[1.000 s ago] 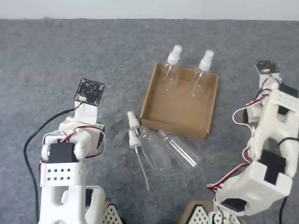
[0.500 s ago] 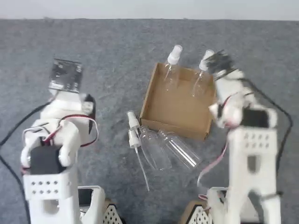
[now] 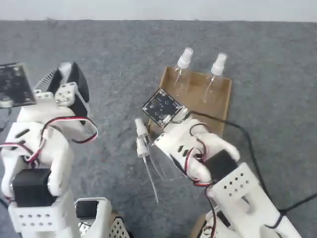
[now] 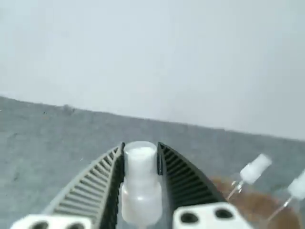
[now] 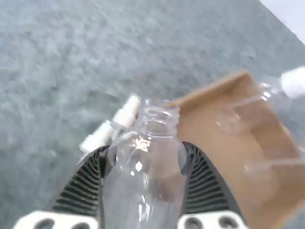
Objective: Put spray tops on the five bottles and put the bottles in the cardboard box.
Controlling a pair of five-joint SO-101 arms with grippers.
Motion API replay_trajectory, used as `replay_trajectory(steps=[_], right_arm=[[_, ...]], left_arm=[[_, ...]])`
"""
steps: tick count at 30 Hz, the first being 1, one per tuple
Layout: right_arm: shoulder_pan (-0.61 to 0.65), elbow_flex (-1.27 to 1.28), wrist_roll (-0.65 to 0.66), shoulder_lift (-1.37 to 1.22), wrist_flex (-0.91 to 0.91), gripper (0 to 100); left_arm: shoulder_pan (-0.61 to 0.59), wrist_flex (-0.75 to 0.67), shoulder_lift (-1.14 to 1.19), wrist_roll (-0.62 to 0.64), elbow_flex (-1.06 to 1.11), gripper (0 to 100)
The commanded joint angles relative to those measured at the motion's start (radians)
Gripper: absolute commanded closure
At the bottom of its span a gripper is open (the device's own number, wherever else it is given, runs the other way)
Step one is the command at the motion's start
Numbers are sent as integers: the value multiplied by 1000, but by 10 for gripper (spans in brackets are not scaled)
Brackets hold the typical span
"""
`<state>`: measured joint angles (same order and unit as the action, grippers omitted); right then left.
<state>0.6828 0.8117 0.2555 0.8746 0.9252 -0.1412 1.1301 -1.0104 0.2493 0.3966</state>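
My left gripper (image 4: 140,149) is raised over the left of the mat (image 3: 69,74), shut on a white spray top (image 4: 141,191). My right gripper (image 5: 145,150) is shut on a clear uncapped bottle (image 5: 143,191) just in front of the cardboard box (image 5: 219,119); in the high view the right arm (image 3: 190,146) covers that spot. Two capped bottles (image 3: 185,58) (image 3: 219,63) lean in the box (image 3: 218,106). Two loose spray tops (image 3: 141,126) (image 3: 142,146) lie on the mat beside the box, also seen as spray tops (image 5: 124,112).
Grey carpet-like mat (image 3: 119,59) covers the table, with open room at the left and back. A thin dip tube (image 3: 151,181) trails from one loose top toward the front. The right arm's cable (image 3: 247,144) runs across the box's front.
The right arm swung from the right edge across the box and lifted one of the bottles lying in front of it. The left arm rose and swung toward the left.
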Motion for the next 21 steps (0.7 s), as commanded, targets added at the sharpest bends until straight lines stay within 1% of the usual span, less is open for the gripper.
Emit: replay_trajectory(steps=[1, 3, 6, 8, 11, 13, 16, 21], right_arm=[[28, 78, -20, -7, -232, 992], [24, 106, -12, -5, -289, 991], [30, 143, -20, 35, -315, 991], [65, 180, -21, 84, -360, 992], [124, 261, -21, 180, -429, 992], [162, 313, -21, 232, -456, 992], [197, 353, -21, 289, -466, 992], [196, 359, -21, 286, -458, 992]], left_arm=[[2, -110, -20, 110, -45, 987], [2, -135, -20, 129, -45, 987], [2, -146, -20, 132, -45, 987], [2, -153, -20, 135, -44, 987], [3, -172, -20, 181, -44, 987], [5, -198, -18, 189, -44, 987], [64, -216, -18, 190, -44, 987], [199, -216, -18, 190, -45, 987]])
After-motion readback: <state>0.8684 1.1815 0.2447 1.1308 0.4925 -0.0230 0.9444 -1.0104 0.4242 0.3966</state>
